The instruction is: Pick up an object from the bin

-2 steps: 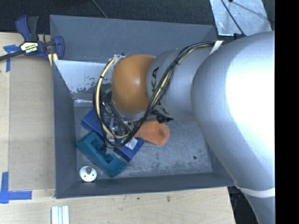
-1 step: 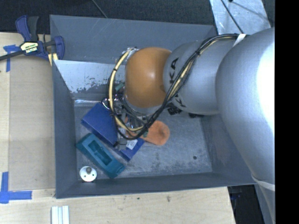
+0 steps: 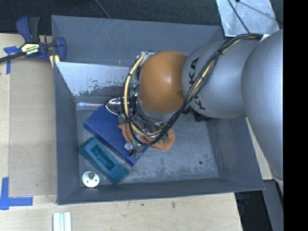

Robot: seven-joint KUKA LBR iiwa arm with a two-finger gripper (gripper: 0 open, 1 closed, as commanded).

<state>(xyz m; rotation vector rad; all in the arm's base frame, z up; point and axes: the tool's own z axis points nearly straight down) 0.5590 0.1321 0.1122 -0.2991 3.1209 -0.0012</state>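
Note:
My gripper (image 3: 136,139) hangs low over the middle of the bin floor, mostly hidden beneath the arm's wrist. It is right at the near right end of a dark blue flat block (image 3: 107,128) that lies slantwise. An orange, soft-looking thing (image 3: 165,141) pokes out just right of the gripper, partly covered by it. A shiny silver piece (image 3: 114,105) shows at the block's far end, beside the wrist.
A teal rectangular holder (image 3: 103,160) lies alongside the blue block toward the near left. A small white round knob (image 3: 90,179) sits in the near left corner. The arm and its cables cover the bin's back right.

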